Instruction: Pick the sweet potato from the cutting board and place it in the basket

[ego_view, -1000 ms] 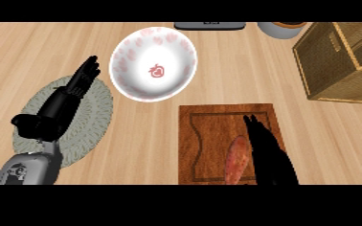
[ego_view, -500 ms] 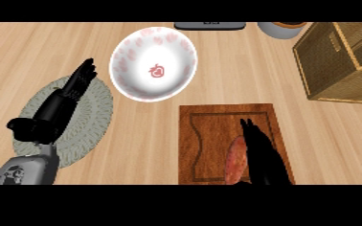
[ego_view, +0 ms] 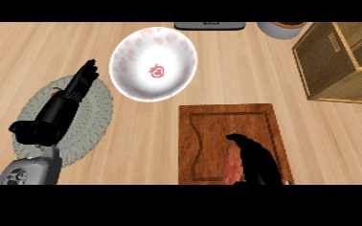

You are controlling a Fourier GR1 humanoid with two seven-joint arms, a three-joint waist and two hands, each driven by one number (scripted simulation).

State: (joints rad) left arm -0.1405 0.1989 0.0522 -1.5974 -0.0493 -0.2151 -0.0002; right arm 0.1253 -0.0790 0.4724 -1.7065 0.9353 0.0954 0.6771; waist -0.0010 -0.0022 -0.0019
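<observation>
A reddish sweet potato (ego_view: pixel 231 165) lies on the brown cutting board (ego_view: pixel 212 129) near the lower edge of the head view. My right hand (ego_view: pixel 256 162) lies over its right side with fingers curled over toward the left, hiding much of it. Whether the thumb is round the potato cannot be seen. The woven basket (ego_view: pixel 332 60) stands at the right edge, well beyond the board. My left hand (ego_view: pixel 71 93) rests open at the left, fingers up, over a round grey mat (ego_view: pixel 96 124).
A white bowl (ego_view: pixel 153 63) with red markings sits between the mat and the board. At the top edge there are a dark flat object (ego_view: pixel 210 25) and a grey pot (ego_view: pixel 283 28). A small red thing (ego_view: pixel 55 95) peeks out beside the left hand.
My right hand has drawn back toward the lower edge over the sweet potato, and its fingertips now reach less far up the board. The left hand has barely moved.
</observation>
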